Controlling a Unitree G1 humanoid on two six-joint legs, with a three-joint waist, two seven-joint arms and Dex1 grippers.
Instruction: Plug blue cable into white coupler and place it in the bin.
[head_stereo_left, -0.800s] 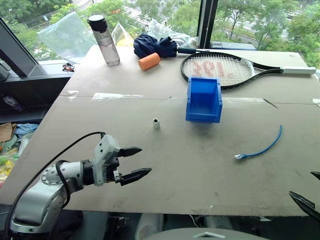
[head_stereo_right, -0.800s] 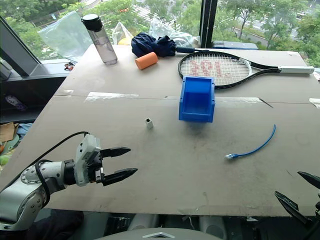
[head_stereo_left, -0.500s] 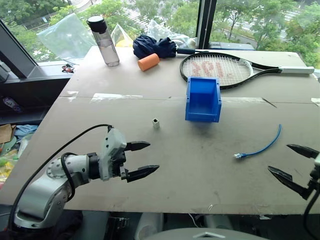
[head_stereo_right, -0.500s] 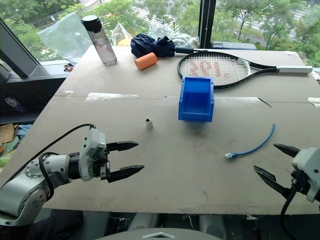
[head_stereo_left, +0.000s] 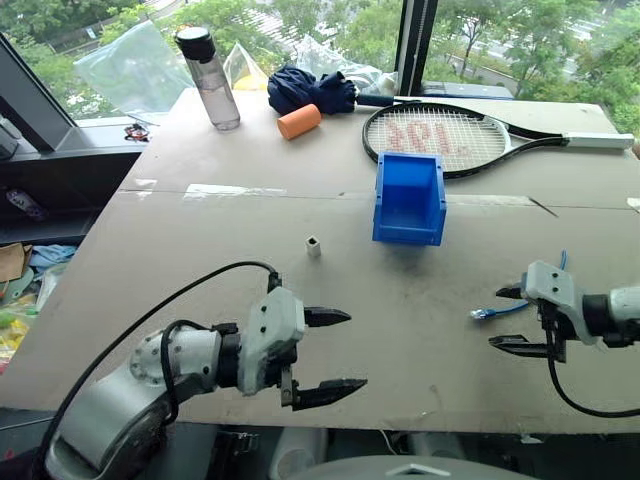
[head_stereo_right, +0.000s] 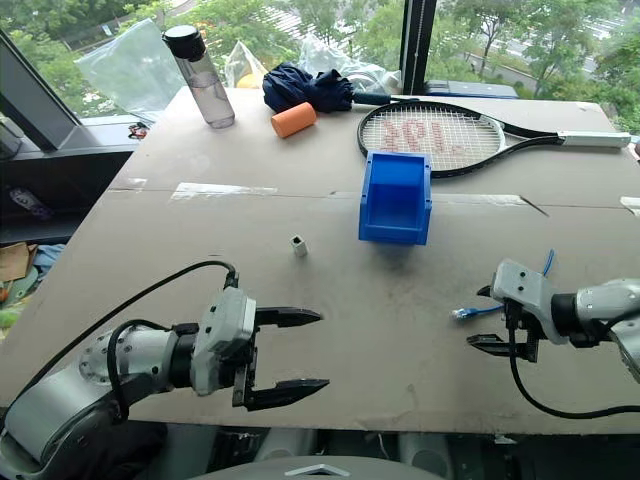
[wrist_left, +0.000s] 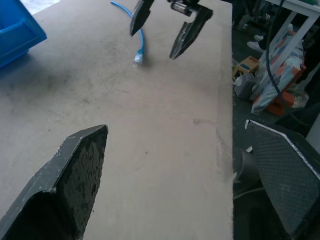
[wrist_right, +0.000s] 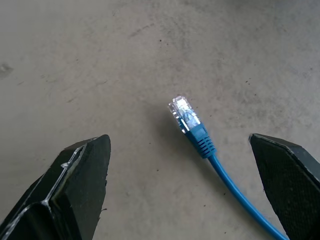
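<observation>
The blue cable (head_stereo_left: 520, 303) lies flat on the brown surface (head_stereo_left: 400, 300), toward its right side, with its clear plug (wrist_right: 183, 114) pointing left. The right gripper (head_stereo_left: 507, 318) hangs just over that plug end with its two black fingers (head_stereo_left: 512, 345) spread wide, one on each side of the plug (in the right wrist view the plug sits between them, touched by neither), and it grasps nothing.

The left gripper (head_stereo_left: 335, 350) hovers above the near edge of the surface, left of centre, pointing right; its fingers (head_stereo_left: 328, 317) are released, wide apart and empty.

The white coupler (head_stereo_left: 313, 246) stands alone on the surface, beyond the left gripper and well apart from both grippers and from the cable. The blue bin (head_stereo_left: 409, 201) sits upright to the right of the coupler, farther back, its cut-away front facing the robot.

Behind the bin lies a black tennis racket (head_stereo_left: 450, 135). Along the far edge are a clear water bottle (head_stereo_left: 208, 79) with a black cap, an orange cylinder (head_stereo_left: 298, 122) and a bundle of dark blue cloth (head_stereo_left: 310, 90).
</observation>
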